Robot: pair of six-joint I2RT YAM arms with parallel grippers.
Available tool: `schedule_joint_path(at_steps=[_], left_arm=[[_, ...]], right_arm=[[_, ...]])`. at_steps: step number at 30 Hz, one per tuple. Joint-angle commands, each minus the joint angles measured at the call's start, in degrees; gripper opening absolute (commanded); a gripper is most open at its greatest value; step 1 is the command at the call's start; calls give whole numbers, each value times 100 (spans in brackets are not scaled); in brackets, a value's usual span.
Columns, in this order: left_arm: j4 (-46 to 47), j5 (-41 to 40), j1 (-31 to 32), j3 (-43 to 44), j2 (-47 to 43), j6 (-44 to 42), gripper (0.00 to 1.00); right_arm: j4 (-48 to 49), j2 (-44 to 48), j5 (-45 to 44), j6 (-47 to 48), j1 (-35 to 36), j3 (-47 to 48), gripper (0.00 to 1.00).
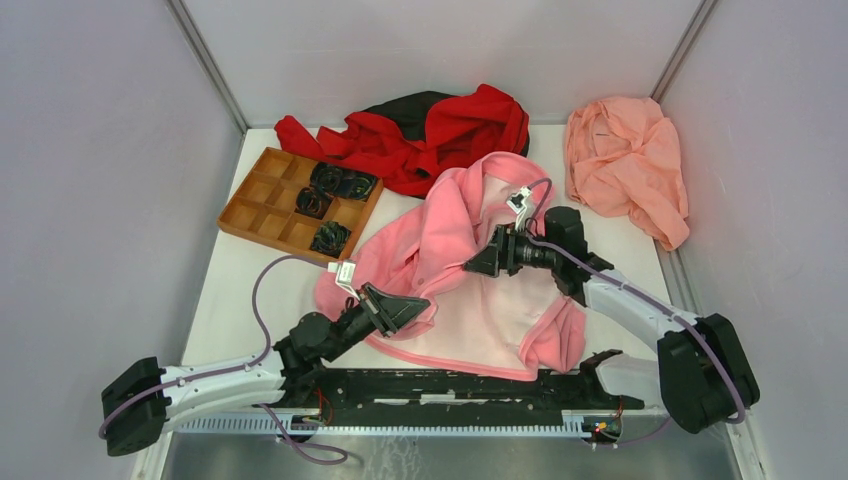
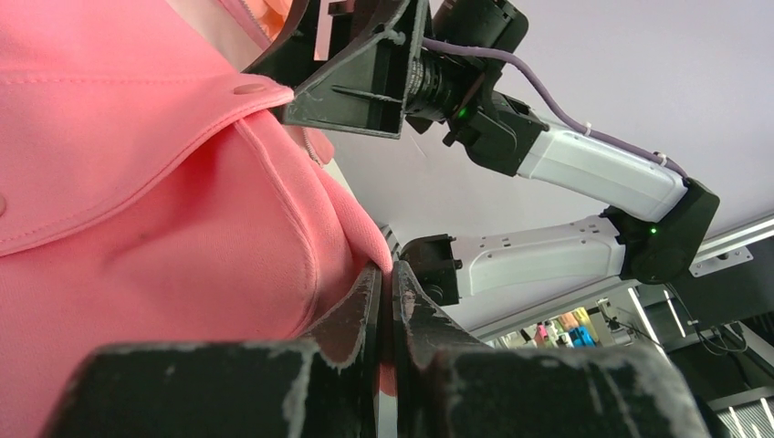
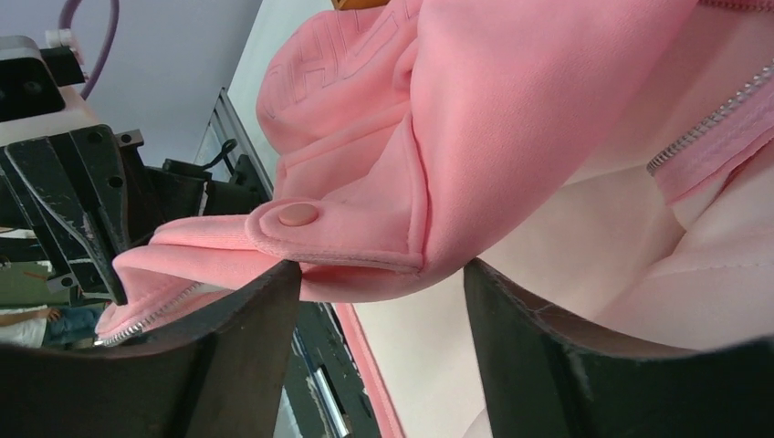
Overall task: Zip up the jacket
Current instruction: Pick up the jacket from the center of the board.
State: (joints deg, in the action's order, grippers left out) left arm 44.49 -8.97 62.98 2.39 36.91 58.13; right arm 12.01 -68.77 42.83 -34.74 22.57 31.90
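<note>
We see one large bright pink fleece jacket (image 1: 450,250) lying crumpled in the middle of the white table (image 1: 240,300), between the two arms. Its long axis runs roughly from the far side to the near edge. The bunched upper part points toward the far wall, and the trimmed lower edge lies along the near side, just ahead of the arm bases. The front lies open, so the paler pink lining faces up on the near half.

The left gripper (image 1: 425,305) meets the jacket's near left edge. In its wrist view the two fingers (image 2: 365,301) are pressed together with a fold of pink fleece pinched between them. The right gripper (image 1: 470,265) reaches in from the right. Its fingers (image 3: 246,319) stand well apart, and a flap with one round pink snap button (image 3: 297,214) hangs just beyond their tips. Two runs of metal zipper teeth (image 3: 712,119) show in that view. We cannot find the pull.

At the far side lie one red-and-black garment (image 1: 430,130) and, to its right, one salmon-peach cloth (image 1: 625,165), both apart from the jacket. One orange compartmented tray (image 1: 245,215) sits far left. Three clumps of black parts (image 1: 343,182) fill some of its right-hand compartments; we cannot tell what they are.
</note>
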Motion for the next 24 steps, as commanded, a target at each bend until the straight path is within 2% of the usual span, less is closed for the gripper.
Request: schedule_joint_path(at_steps=[1,6,10,16,19,24], left_arm=[[213,-50,-19,-20,-28,181,2],[70,6,-29,-58,18,208,2],[-408,-109,-30,3,32,185,2],[-1363,-329,-31,530,490,-211,2],[-1655,-429,-73,810,982,-409,2],[-1113,-109,-226,1134,2098,-805,2]], right_arm=[[147,-175,-39,-75,79,299,65],[143,-426,28,-57,82,650,41],[3,-505,-194,398,124,1069,29],[-679,-795,-823,1655,454,2003,22],[-1600,-1115,-1724,2712,952,2796,21],[-1997,-1557,-2765,3555,1490,3444,20]])
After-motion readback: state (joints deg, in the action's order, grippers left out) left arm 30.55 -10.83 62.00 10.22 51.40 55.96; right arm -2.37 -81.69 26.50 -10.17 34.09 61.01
